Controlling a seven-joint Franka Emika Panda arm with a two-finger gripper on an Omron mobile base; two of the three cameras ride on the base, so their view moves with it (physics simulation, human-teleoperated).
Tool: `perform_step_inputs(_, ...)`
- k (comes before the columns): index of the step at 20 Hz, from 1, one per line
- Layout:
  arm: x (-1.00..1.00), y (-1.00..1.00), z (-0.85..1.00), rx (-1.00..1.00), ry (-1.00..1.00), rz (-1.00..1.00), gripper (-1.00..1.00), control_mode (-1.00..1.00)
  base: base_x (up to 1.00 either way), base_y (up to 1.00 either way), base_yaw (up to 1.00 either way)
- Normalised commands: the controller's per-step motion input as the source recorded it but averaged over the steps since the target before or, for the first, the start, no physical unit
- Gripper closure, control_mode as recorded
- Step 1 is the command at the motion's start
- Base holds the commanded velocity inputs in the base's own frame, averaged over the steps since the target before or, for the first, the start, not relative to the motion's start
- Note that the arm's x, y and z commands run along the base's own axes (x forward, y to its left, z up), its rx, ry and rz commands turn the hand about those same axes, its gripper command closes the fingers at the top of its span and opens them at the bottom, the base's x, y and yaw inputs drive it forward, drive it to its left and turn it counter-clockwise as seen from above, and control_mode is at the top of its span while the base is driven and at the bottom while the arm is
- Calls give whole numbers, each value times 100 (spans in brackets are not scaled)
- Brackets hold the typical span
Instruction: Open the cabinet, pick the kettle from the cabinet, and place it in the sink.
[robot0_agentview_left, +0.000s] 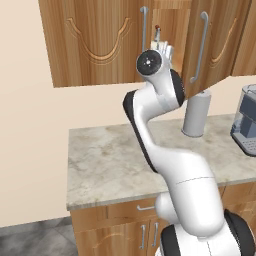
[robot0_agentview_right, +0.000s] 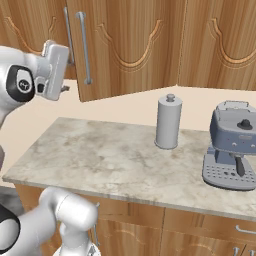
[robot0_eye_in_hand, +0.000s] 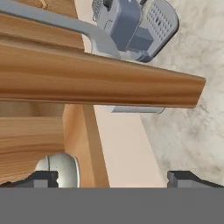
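Small rounded cream kettle (robot0_agentview_left: 161, 48), at twelve o'clock above the arm's elbow inside the wooden wall cabinet (robot0_agentview_left: 95, 40): probably light, rigid, slick; take its thin handle. Pincer (robot0_eye_in_hand: 113, 178) wide open, empty.

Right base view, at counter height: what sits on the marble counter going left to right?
Grey canister → blue-grey coffee machine, both upright and apart on the counter.

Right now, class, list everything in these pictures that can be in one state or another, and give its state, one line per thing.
cabinet: right door swung partly open, left door shut.
kettle: upright inside the cabinet, seen through the gap, not held.
gripper: open, holding nothing, up at the cabinet.
canister: upright on the counter, lid on.
coffee machine: upright on the counter.
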Motion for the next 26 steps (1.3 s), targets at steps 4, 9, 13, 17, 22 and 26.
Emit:
perform_step_inputs(4,19,0,-1,0,0,-14,-100,-100,0,0,0)
perform_step_inputs(9,19,0,-4,0,0,-10,-100,-100,0,0,0)
perform_step_inputs(13,19,0,-6,0,0,-8,-100,-100,0,0,0)
perform_step_inputs(17,20,-2,-8,0,0,-9,-100,-100,0,0,0)
perform_step_inputs(22,6,-1,-11,0,0,-11,-100,-100,0,0,0)
perform_step_inputs(26,0,-6,-10,0,0,-9,-100,-100,0,0,0)
